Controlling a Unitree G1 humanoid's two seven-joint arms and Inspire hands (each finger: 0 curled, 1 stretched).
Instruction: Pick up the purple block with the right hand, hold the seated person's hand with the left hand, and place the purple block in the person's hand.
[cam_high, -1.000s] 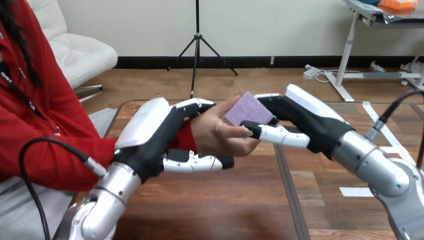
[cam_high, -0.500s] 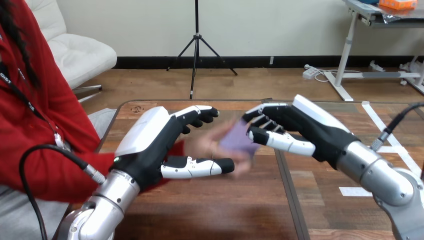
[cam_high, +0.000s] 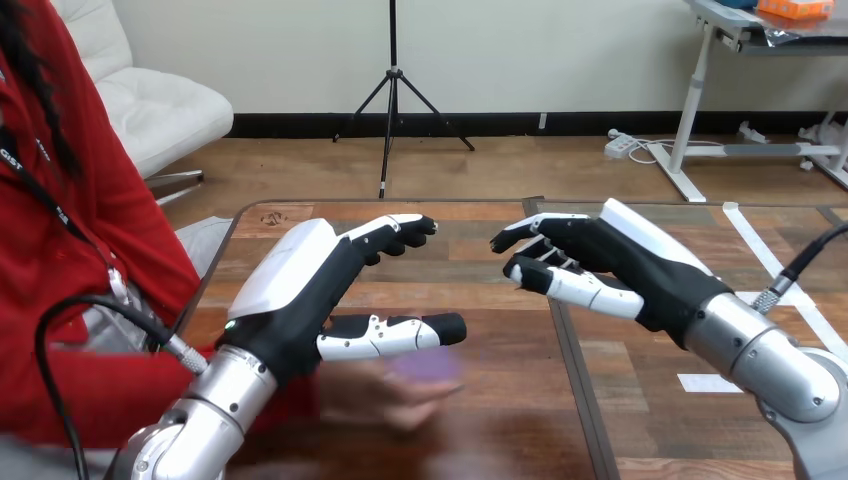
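**Purple block in the person's hand, both robot hands empty**

The purple block (cam_high: 425, 366) lies on the person's hand (cam_high: 385, 392), low over the desk (cam_high: 520, 400) and just under the left robot hand's (cam_high: 300, 290) thumb. It is too blurred to tell its long axis or facing. The left robot hand is spread with bent fingers. The right robot hand (cam_high: 600, 262) is loosely open, well apart.

Bright, even light falls from overhead, apparently diffuse. The white shells of the left hand (cam_high: 300, 290) and the right hand (cam_high: 620, 260) carry a soft sheen without hard glare, and the wooden surface (cam_high: 480, 270) has a faint gloss. The person's hand (cam_high: 390, 395) is smeared by motion. What appears to be the purple block (cam_high: 425, 365) shows as a pale blur.
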